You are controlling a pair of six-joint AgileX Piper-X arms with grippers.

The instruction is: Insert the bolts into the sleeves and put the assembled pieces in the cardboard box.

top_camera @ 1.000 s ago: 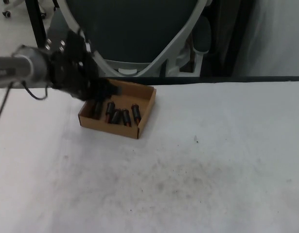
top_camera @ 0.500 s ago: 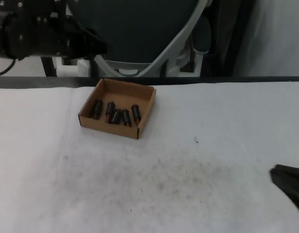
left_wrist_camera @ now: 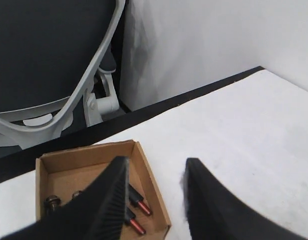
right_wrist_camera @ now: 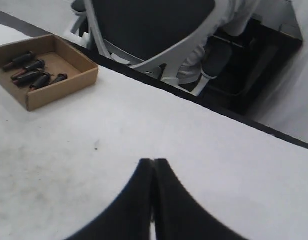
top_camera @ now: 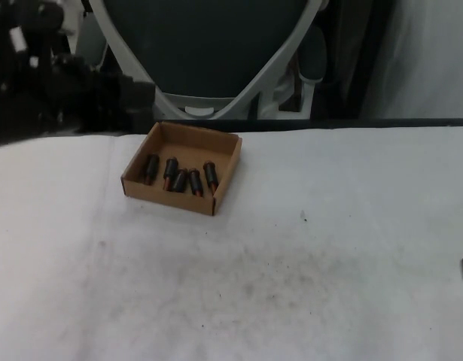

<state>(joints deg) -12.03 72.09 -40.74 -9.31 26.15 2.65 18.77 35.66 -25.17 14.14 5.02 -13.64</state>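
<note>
the cardboard box (top_camera: 167, 197) sits on the far left part of the white tabletop (top_camera: 351, 195), close to its far edge, with its top open. 5 assembled pieces (top_camera: 180, 179) lie on its floor in a loose row running left to right. they are dark with red tips, and they sit nearer the box's near wall than its far wall. the middle ones lie close together; whether they touch cannot be told.

the left arm (top_camera: 58, 90) shows as a dark mass at the far left, above and beyond the tabletop's far edge, just left of the box. in the left wrist view the left gripper (left_wrist_camera: 156, 164) is open, its 2 black fingers (left_wrist_camera: 111, 200) spread apart with nothing between them. it hangs over the box's right side, where 2 red-tipped pieces show between the fingers.

the right gripper (right_wrist_camera: 154, 167) is closed, its fingers pressed flat together and holding nothing. it hangs over bare tabletop, well apart from the box and to its right.

grey smudges mark the near middle of the tabletop. a grey-framed office chair (top_camera: 239, 53) with a dark back stands beyond the far edge.
</note>
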